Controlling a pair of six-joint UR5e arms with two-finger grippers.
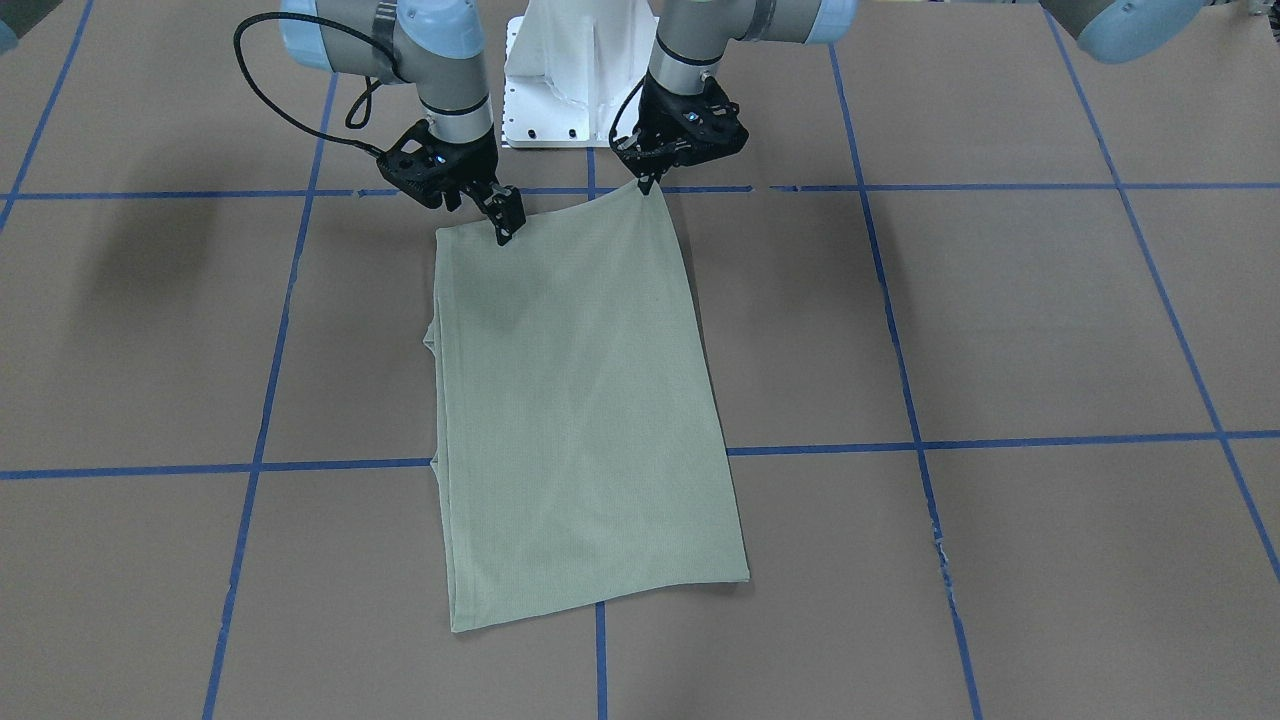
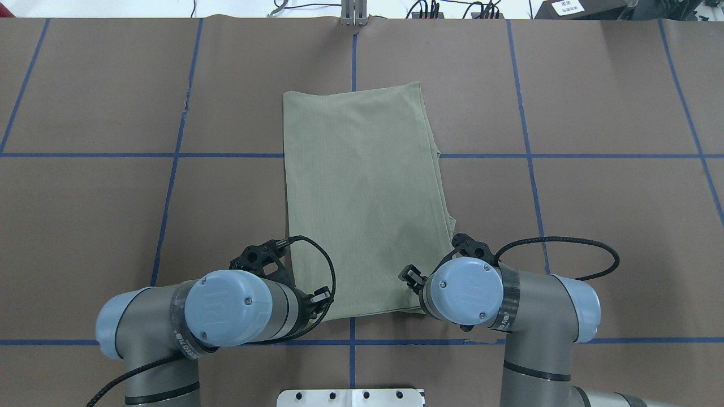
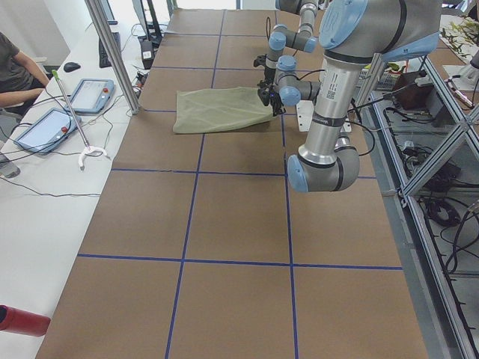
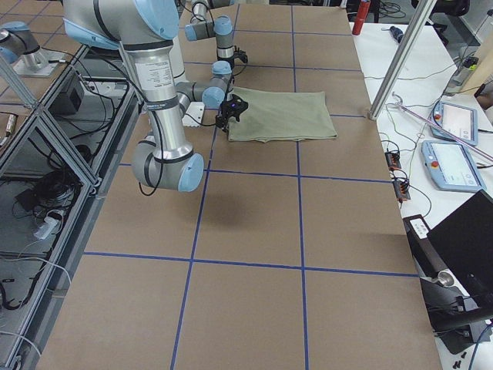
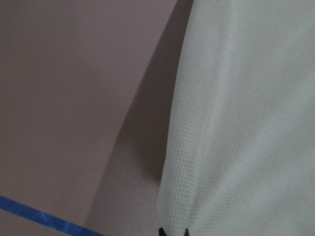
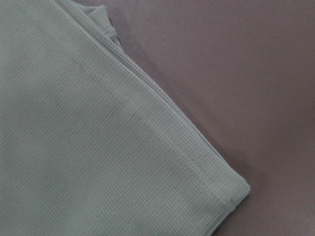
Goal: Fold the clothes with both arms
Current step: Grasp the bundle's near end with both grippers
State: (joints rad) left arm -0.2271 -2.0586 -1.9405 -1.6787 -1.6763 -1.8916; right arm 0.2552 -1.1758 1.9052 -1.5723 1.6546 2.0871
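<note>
The pale sage-green shirt (image 1: pixel 580 400) lies folded into a long rectangle on the brown table, as the overhead view also shows (image 2: pixel 362 192). My left gripper (image 1: pixel 647 183) is shut on the shirt's near corner on my left side and holds it slightly raised. In the left wrist view its black fingertips (image 5: pixel 173 231) pinch the knit edge (image 5: pixel 246 123). My right gripper (image 1: pixel 495 225) hovers over the other near corner. That corner lies flat on the table in the right wrist view (image 6: pixel 98 147), where no fingers show. The gripper looks open and holds nothing.
The white pedestal base (image 1: pixel 560 70) stands just behind both grippers. Blue tape lines (image 1: pixel 590 180) cross the table. To my left, operators' tablets (image 3: pixel 90 93) and a metal post (image 3: pixel 112 52) stand past the table's side edge.
</note>
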